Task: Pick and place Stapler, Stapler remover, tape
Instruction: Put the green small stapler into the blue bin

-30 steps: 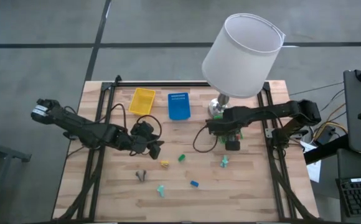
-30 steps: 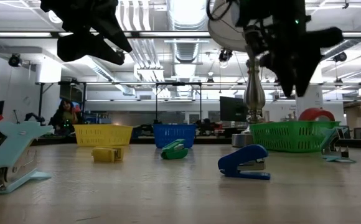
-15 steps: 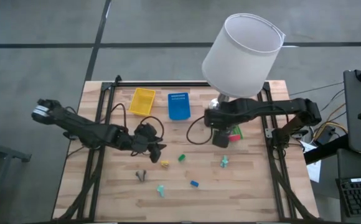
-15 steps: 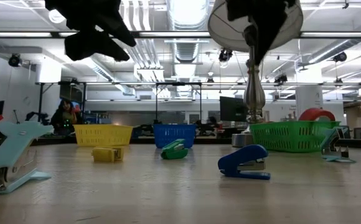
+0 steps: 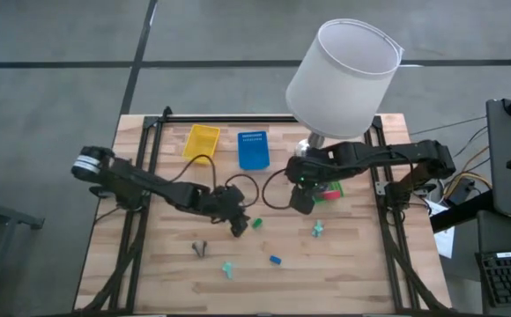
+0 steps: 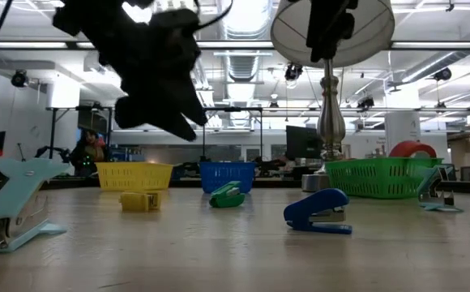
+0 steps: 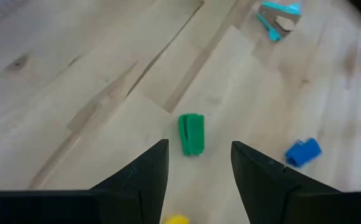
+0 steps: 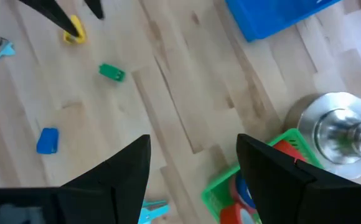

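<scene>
My left claw (image 5: pixel 239 227) hangs released above the middle of the wooden tabletop (image 5: pixel 167 264), its fingers spread with nothing between them, just beside the small green plastic stapler (image 7: pixel 192 133) and the small yellow stapler (image 5: pixel 233 232). My right claw (image 5: pixel 300 202) is also released and empty, raised over the tabletop near the green mesh basket (image 8: pixel 221 185), where the red and blue tape rolls (image 8: pixel 239 202) lie beside the silver lamp base (image 8: pixel 337 132). The small blue stapler (image 5: pixel 275 261) sits nearer the front edge, with a teal staple remover (image 5: pixel 227 269) beside it and another teal staple remover (image 5: pixel 317 229) apart.
</scene>
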